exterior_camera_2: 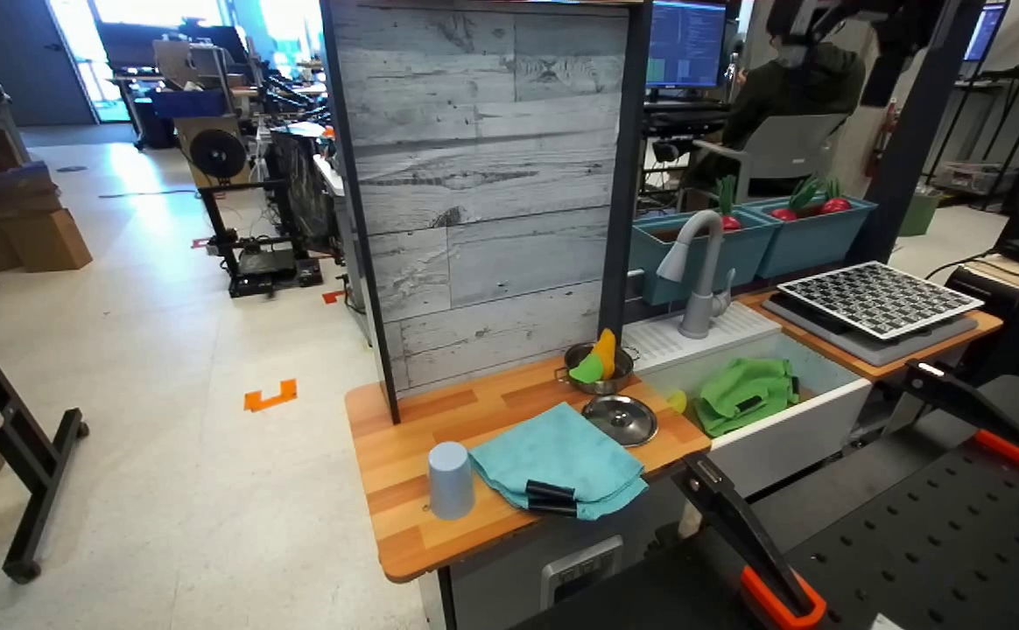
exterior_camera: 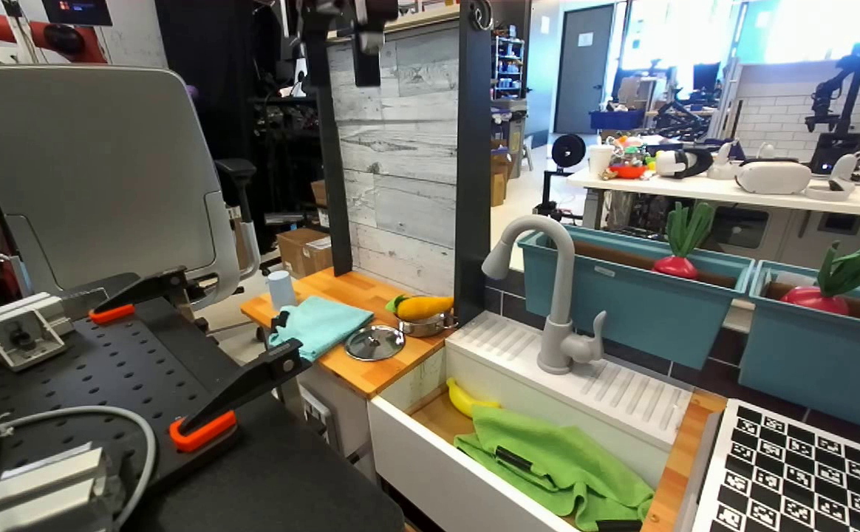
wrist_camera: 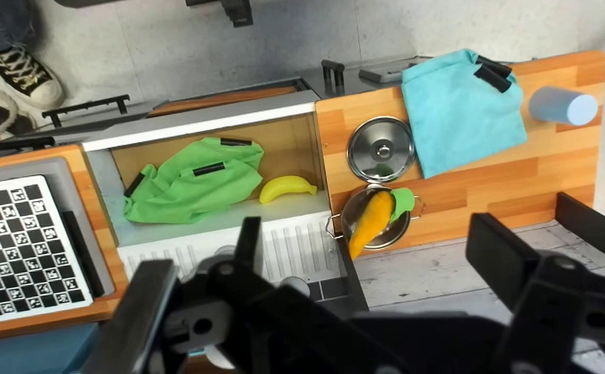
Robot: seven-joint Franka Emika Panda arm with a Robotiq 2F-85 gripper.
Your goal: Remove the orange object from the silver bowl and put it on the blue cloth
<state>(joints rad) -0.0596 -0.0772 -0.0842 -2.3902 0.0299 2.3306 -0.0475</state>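
The 2 fingers (wrist_camera: 497,259) stand wide apart in the wrist view. The orange object (wrist_camera: 374,221) lies tilted in the silver bowl (wrist_camera: 393,231), 1 end reaching past the rim, a green piece (wrist_camera: 402,201) touching its other end. The bowl sits on the wooden tabletop (wrist_camera: 562,166), in the corner where the edge along the gray panel (exterior_camera_2: 492,175) meets the edge along the white sink (exterior_camera: 437,476). A silver lid (wrist_camera: 380,148) lies just beside the bowl, near the sink edge. The blue cloth (wrist_camera: 461,119) lies at the front edge, opposite the panel, and laps over it, 2 black strips (wrist_camera: 491,79) on top. A light-blue cup (wrist_camera: 557,105) stands just beside the cloth, near the corner farthest from the bowl. The sink holds a yellow banana-like piece (wrist_camera: 286,188) and a green cloth (wrist_camera: 201,182).
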